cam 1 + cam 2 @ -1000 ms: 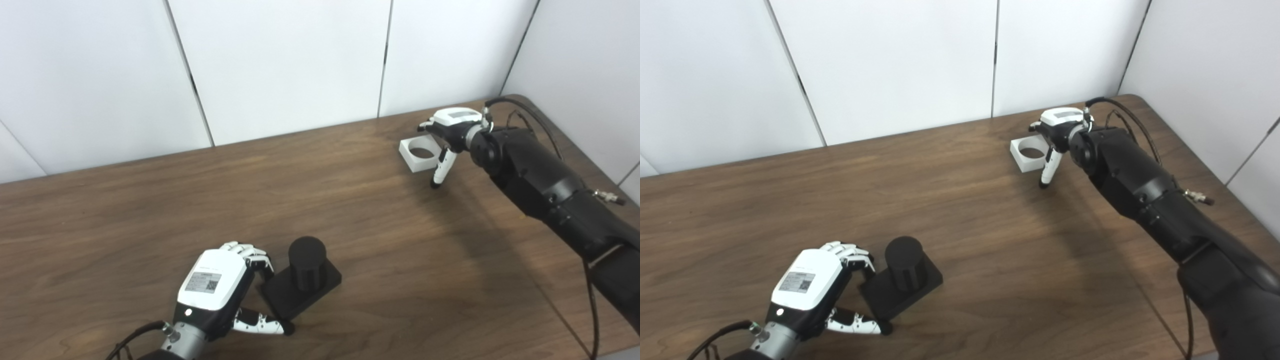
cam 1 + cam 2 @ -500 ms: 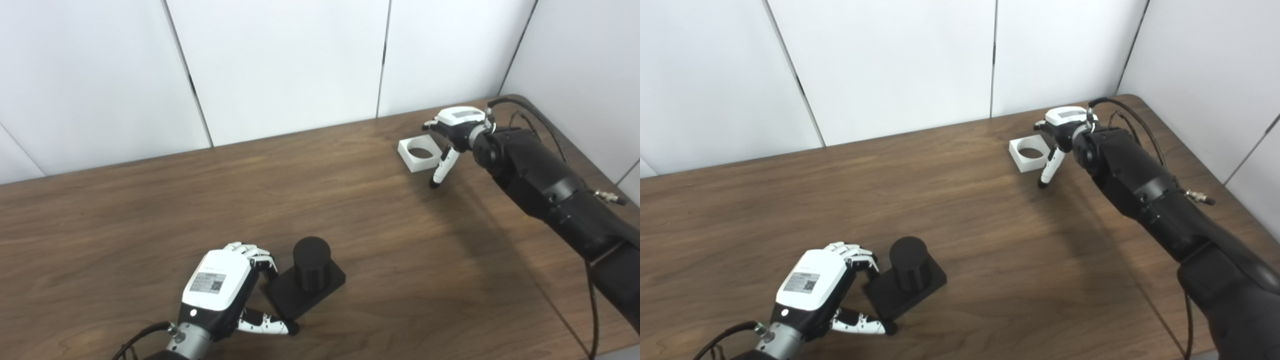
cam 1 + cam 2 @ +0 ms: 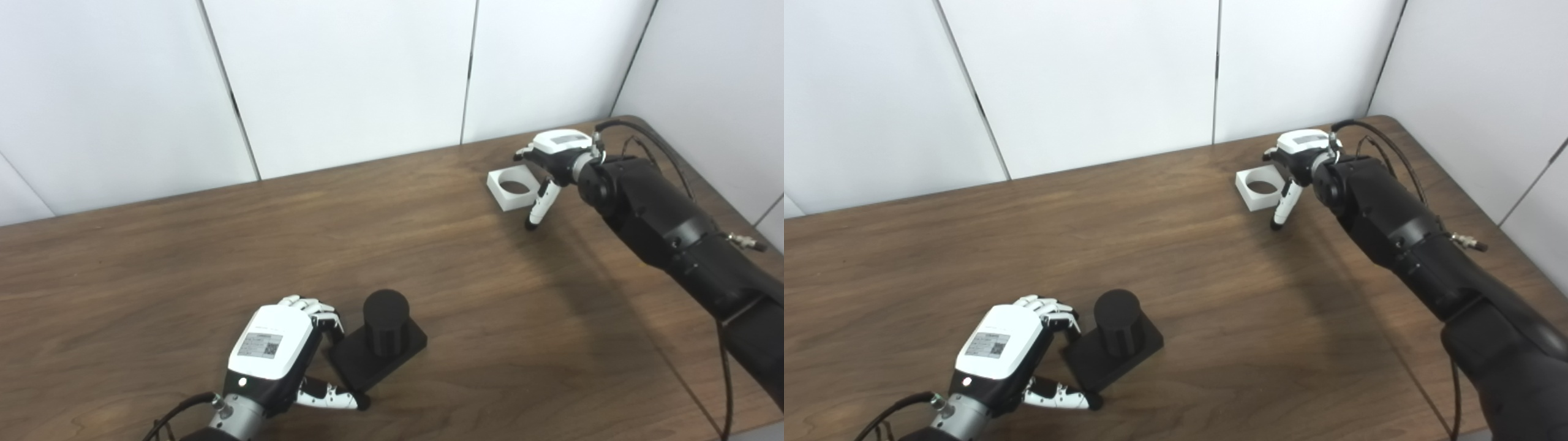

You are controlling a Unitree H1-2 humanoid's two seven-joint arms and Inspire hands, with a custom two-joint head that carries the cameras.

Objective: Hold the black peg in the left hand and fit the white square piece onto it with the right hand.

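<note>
The black peg (image 3: 386, 313) is a short cylinder upright on a flat rectangular black base (image 3: 367, 362), resting on the table near the front. My left hand (image 3: 272, 349) grips the base's left side, with curled fingers (image 3: 318, 306) on its far edge and the thumb (image 3: 331, 399) at its near corner. The white square piece (image 3: 503, 196), with a round hole, lies flat at the far right. My right hand (image 3: 558, 147) hovers at its right edge, open. Its thumb (image 3: 538, 208) points down to the table in front of the piece. The fingers behind the piece are mostly hidden.
The brown wooden table (image 3: 245, 245) runs to white wall panels at the back and right. The rounded far right corner (image 3: 637, 119) lies just behind my right hand. A cable (image 3: 649, 138) loops over the black right forearm.
My left hand and the black peg have slid a little to the right together. The right hand has barely shifted, and the white piece has not moved.
</note>
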